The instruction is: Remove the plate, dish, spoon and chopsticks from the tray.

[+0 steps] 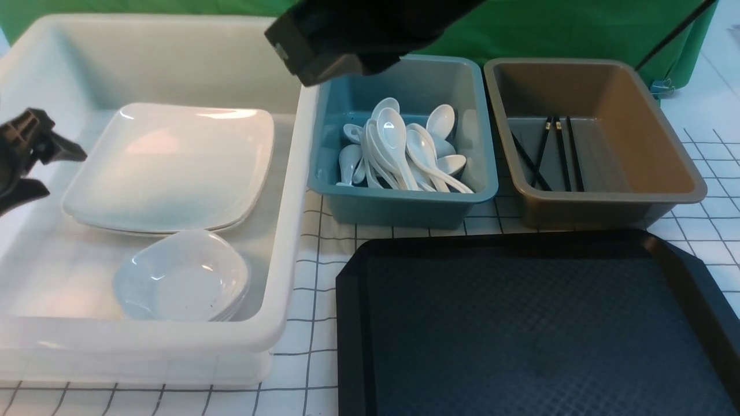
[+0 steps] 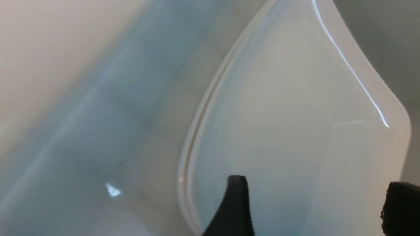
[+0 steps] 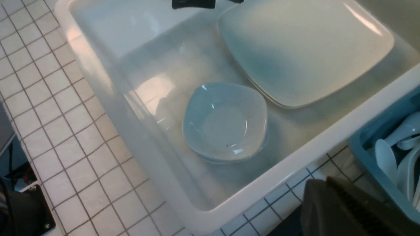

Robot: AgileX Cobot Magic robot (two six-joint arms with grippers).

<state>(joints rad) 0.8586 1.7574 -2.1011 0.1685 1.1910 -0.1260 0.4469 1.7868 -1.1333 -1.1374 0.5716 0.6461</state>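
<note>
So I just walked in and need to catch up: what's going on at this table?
A two-armed robot is clearing a black tray, which now lies bare. The left gripper stands open beside the plate in the white tub. Spoons sit in the blue bin, chopsticks in the brown bin.

White tub (image 1: 289, 231), blue bin (image 1: 404, 202), brown bin (image 1: 607, 199), checked cloth (image 1: 324, 254).

On my left wrist feed, a white plate (image 2: 295, 124) fills the frame, blurred. My left claw (image 2: 315, 209) hangs over it, black fingertips (image 2: 234, 209) spread apart.
</note>
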